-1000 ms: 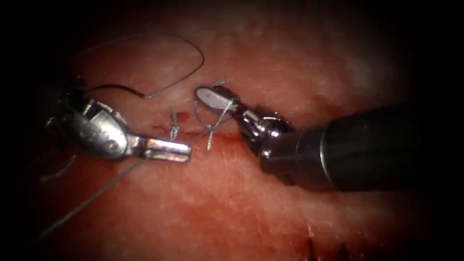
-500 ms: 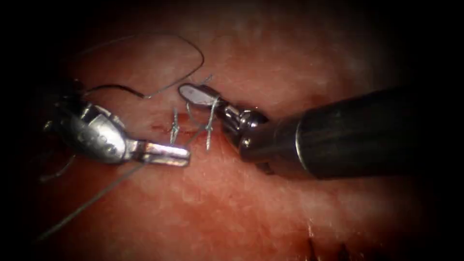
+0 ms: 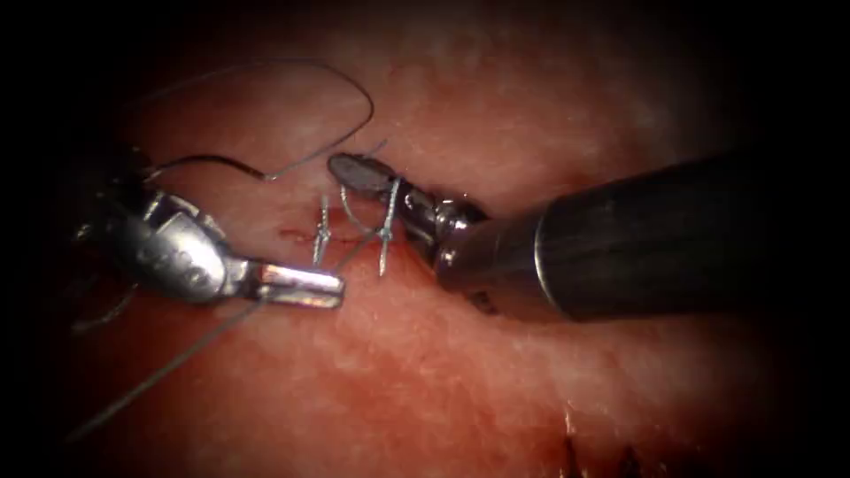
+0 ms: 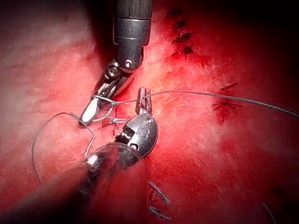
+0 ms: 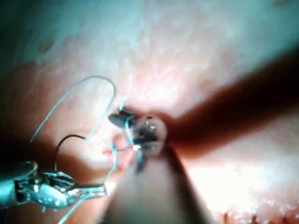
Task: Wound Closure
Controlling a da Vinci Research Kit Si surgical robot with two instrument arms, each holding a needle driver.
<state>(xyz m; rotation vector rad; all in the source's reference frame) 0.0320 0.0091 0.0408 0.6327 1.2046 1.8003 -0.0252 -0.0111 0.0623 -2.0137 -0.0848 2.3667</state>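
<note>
near edge of the tissue [image 3: 425, 389]: dark stitch ends at the lower right, and a long run of thread [image 3: 159, 372] trailing off toward the lower left corner of the endoscope view.

mid: left tool [image 3: 297, 285] left of the cut [image 3: 354, 237], jaws closed flat; thread passes at the tips and, in the left wrist view, left tool [image 4: 143, 100] looks clamped on that strand where it runs out taut across the tissue. judged gripping thread, not tissue.

just beyond: two tied stitches [image 3: 320, 232] across the cut, short cut ends standing up. right tool [image 3: 359, 173] over the cut's right part, jaws closed, with a loop of thread wrapped round them near the second stitch; over the last second moved leftward and a little up toward the stitches.

far: thin dark curve [image 3: 292, 115] lying free on the tissue toward the upper left, held by neither tool; needle or slack thread, cannot tell.

judgement on doing it well: keep the held strand taut but gentle, wraps snug on the right jaws, avoid snagging the finished stitches.
</note>
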